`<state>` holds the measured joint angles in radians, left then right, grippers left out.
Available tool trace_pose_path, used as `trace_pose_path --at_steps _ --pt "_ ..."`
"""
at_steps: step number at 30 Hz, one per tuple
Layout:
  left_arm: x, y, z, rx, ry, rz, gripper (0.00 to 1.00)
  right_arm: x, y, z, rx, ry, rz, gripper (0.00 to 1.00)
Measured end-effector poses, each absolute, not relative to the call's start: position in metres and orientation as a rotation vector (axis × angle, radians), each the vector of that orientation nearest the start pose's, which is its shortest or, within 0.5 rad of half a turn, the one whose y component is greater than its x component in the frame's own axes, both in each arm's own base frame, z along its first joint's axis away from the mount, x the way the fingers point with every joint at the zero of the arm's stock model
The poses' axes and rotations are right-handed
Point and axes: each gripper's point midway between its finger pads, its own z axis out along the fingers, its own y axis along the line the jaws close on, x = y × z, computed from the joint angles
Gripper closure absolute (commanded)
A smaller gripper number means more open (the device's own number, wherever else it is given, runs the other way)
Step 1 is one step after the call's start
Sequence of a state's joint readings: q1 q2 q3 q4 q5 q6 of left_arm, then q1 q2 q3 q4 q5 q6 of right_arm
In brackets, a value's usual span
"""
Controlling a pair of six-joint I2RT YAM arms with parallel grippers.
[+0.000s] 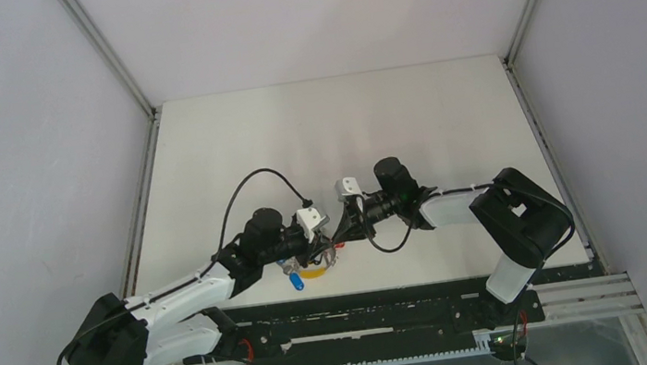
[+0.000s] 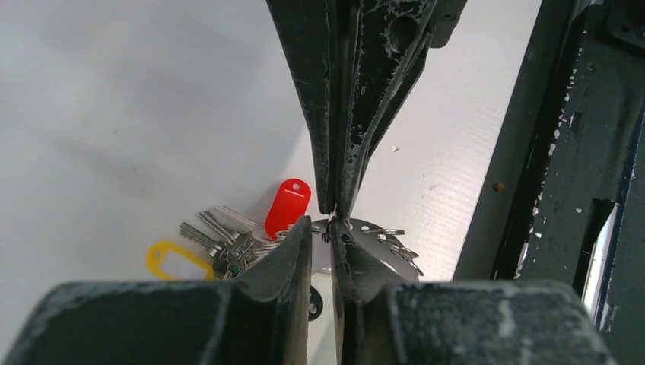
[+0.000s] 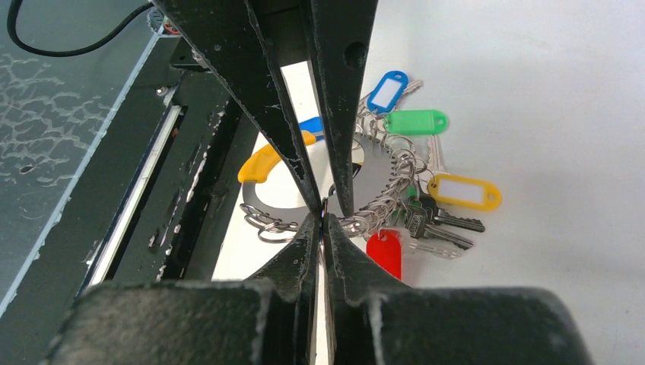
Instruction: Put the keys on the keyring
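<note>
Grey keyring (image 3: 278,204) below | left fingers (image 2: 281,266) slightly parted; right fingers (image 3: 293,258) closed; tips nearly touching

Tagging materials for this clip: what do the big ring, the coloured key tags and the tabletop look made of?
The keyring: brushed-looking grey metal, faint sheen. The green tag and red tag: smooth glossy plastic, bright uniform colour. The tabletop: matte white, perhaps laminate; unclear.
</note>
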<state>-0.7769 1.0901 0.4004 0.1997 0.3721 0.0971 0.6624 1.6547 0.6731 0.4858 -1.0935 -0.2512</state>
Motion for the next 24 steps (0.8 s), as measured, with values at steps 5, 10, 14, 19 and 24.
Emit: trace_pose_path --at_steps 5,10,14,19,24 --pt "0.1845 -0.2652 0.0900 1.105 1.805 -0.795 0.80 0.1843 0.3373 0.0965 -1.458 1.405 1.392 1.00" --pt "0.1845 -0.2653 0.0902 1.105 1.803 -0.795 0.81 0.1844 0.3375 0.0975 -1.456 1.403 1.396 1.00" --pt "0.1840 -0.2655 0.0899 1.108 1.803 -0.798 0.83 0.1842 0.3374 0.0975 -1.456 1.403 1.397 1.00" --pt "0.1814 -0.2669 0.0883 1.120 1.805 -0.815 0.86 0.1831 0.3371 0.0974 -1.458 1.404 1.403 1.00" --pt "0.1781 -0.2685 0.0863 1.136 1.806 -0.836 0.93 0.1821 0.3370 0.0978 -1.461 1.400 1.410 1.00"
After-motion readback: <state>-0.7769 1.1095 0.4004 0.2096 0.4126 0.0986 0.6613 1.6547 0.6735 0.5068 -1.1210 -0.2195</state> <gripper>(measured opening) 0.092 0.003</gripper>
